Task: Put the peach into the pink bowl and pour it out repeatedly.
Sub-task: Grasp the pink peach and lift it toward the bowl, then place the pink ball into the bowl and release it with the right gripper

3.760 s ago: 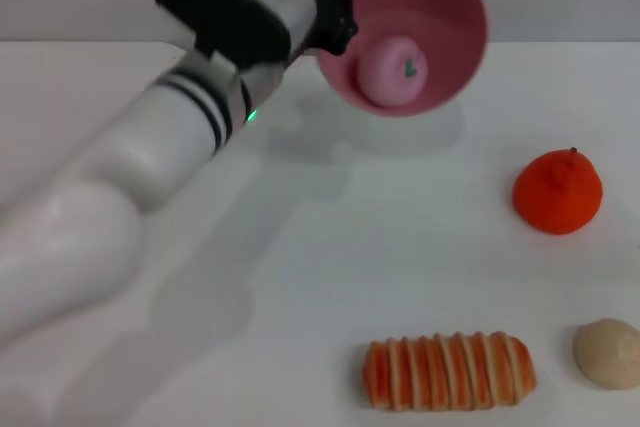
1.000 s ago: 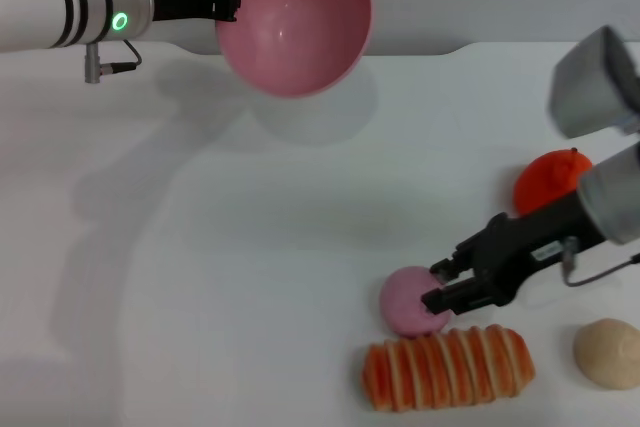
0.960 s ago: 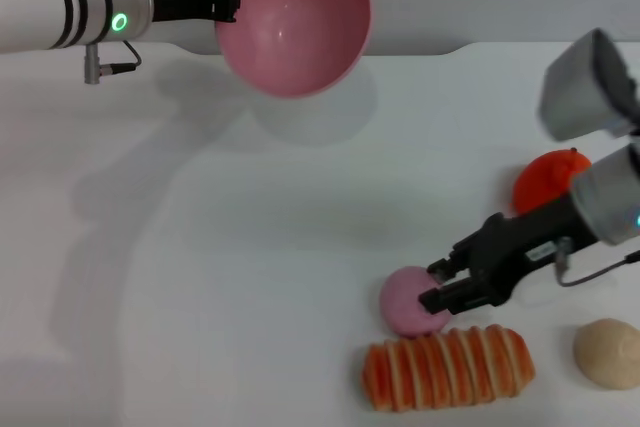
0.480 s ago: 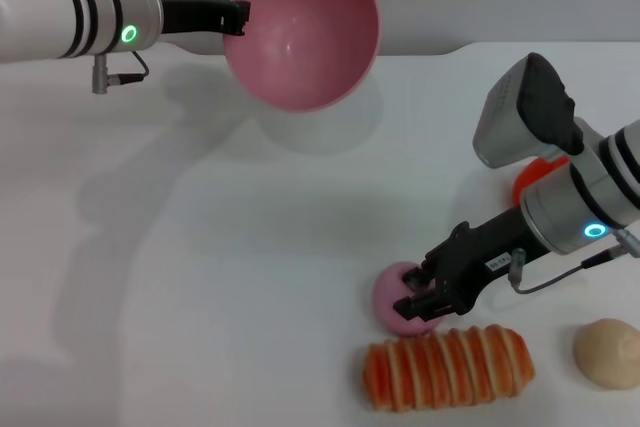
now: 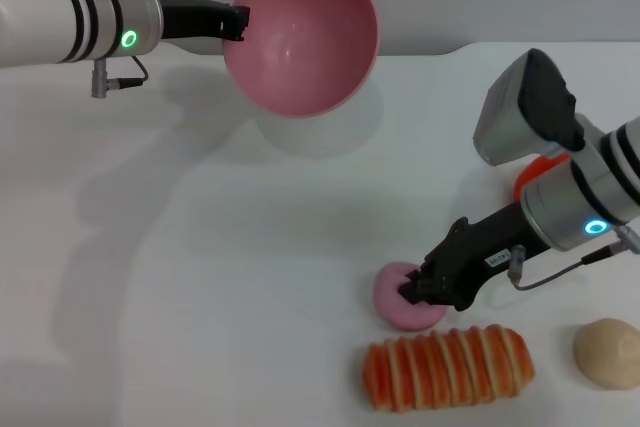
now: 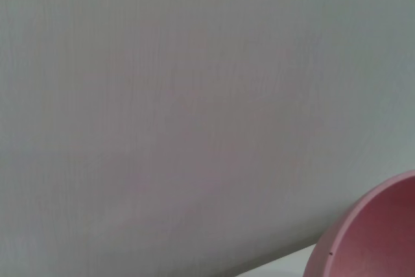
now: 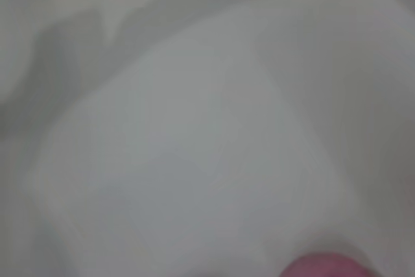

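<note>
The pink bowl (image 5: 300,35) hangs in the air at the back of the table, tilted with its empty inside facing me. My left gripper (image 5: 236,22) is shut on its rim at the left side. An edge of the bowl also shows in the left wrist view (image 6: 382,238). The peach (image 5: 395,299) lies on the white table (image 5: 250,277) at the front, just behind a striped bread. My right gripper (image 5: 416,290) comes in from the right and is closing on the peach's right side, hiding part of it. A bit of the peach shows in the right wrist view (image 7: 331,265).
A striped orange bread (image 5: 448,370) lies at the front, right in front of the peach. A bright orange fruit (image 5: 535,173) sits half hidden behind my right arm. A beige round lump (image 5: 607,352) lies at the front right.
The peach was in the bowl, which hung farther right; a second ago it lay on the table. My right gripper has since moved onto it and is closing. The bowl barely moved in the last second.
</note>
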Controlling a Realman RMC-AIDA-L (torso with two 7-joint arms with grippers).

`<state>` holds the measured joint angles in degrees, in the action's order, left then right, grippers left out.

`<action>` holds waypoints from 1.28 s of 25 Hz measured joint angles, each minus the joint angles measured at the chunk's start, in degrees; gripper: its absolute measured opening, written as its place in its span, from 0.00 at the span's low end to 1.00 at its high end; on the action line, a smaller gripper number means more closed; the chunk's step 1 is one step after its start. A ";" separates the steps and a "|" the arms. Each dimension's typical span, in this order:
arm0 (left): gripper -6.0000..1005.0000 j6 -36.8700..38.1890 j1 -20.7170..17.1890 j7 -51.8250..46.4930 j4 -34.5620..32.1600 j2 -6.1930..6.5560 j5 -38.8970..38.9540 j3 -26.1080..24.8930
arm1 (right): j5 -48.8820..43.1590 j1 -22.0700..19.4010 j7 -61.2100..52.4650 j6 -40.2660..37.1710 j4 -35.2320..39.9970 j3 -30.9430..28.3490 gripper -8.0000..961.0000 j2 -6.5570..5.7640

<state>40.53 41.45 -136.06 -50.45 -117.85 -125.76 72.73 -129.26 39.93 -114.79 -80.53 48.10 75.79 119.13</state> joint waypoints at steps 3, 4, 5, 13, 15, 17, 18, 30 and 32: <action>0.05 0.25 0.00 0.00 0.03 0.01 -0.02 0.01 | 1.14 -1.90 -0.81 -3.26 5.87 -0.45 0.07 -0.25; 0.05 0.82 -0.07 0.00 0.06 0.05 -0.03 0.01 | 1.61 -3.07 -1.44 -4.62 9.20 -0.58 0.07 -0.35; 0.05 1.02 -0.09 0.00 0.05 0.05 -0.03 0.01 | 1.98 -4.45 -2.14 -5.57 13.07 -0.78 0.06 -0.48; 0.05 2.63 -0.21 -0.46 0.21 0.01 -0.02 2.54 | 7.55 -9.07 -4.76 -13.00 38.25 -10.16 0.06 -0.38; 0.05 3.52 -0.29 -1.06 0.14 -0.02 0.04 3.55 | 9.72 -8.85 -4.79 -12.95 40.33 -12.16 0.07 -0.45; 0.05 4.16 -0.31 -1.70 -0.09 -0.08 0.23 5.16 | 10.84 -8.25 -4.76 -11.90 41.03 -13.30 0.08 -0.49; 0.05 4.48 -0.31 -2.40 -0.38 -0.08 0.32 6.78 | 11.10 -7.96 -4.56 -11.32 40.95 -13.44 0.09 -0.48; 0.05 6.54 0.19 -5.15 -3.13 -0.47 0.60 12.91 | 11.49 -4.66 -0.59 -3.10 31.28 -10.93 0.15 -0.48; 0.05 6.56 0.28 -5.16 -3.15 -0.46 0.61 12.91 | 11.50 -4.45 -0.24 -2.50 30.57 -11.01 0.16 -0.46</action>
<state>47.08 41.73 -141.22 -53.60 -118.32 -125.15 85.64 -117.77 35.48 -115.04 -83.03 78.66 64.78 118.67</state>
